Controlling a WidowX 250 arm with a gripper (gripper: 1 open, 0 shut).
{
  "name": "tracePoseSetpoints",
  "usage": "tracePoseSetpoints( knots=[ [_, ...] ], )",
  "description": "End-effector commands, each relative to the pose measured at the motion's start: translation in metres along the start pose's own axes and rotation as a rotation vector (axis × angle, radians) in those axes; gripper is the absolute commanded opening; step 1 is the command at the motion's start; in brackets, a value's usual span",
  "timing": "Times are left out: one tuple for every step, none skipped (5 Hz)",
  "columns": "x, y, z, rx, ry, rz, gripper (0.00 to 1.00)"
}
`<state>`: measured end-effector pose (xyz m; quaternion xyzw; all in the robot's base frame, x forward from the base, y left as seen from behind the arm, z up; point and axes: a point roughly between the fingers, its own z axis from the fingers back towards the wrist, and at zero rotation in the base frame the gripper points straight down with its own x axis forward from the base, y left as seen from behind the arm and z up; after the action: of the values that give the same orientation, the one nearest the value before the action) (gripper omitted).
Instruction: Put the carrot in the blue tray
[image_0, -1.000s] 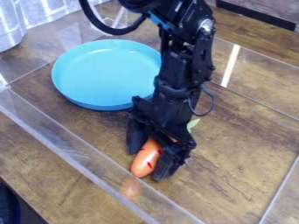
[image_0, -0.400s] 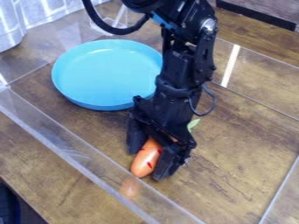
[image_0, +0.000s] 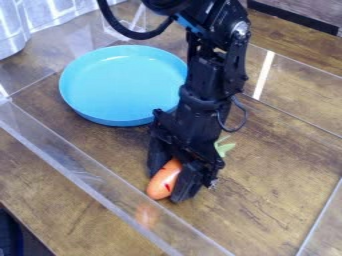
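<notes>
Carrot (image_0: 163, 181) sits low in the middle of the frame on the wooden tabletop (image_0: 287, 170), and your gripper (image_0: 181, 180) has its jaws closed tight around the orange body, pointing almost straight down. Judging by looks, it's a light, stiff plastic toy with a smooth skin, so it could squirt out sideways; the plump middle is your safest hold, not the leafy green top poking out to the right. Compared with a second ago, the jaws have stayed closed, while the arm hasn't shifted. The blue tray (image_0: 114, 85) waits empty in the upper left, near the carrot but apart from it.
</notes>
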<state>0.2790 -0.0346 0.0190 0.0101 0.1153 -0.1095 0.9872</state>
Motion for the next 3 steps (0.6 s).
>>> tracePoseSetpoints(
  knots=[
    [0.0044,-0.0003,0.0088,0.011,-0.031,-0.027,0.00],
    [0.0032,0.0014,0.0124,0.018,-0.032,-0.032,0.00],
    [0.0021,0.0031,0.0164,0.026,-0.034,-0.037,0.00]
  ],
)
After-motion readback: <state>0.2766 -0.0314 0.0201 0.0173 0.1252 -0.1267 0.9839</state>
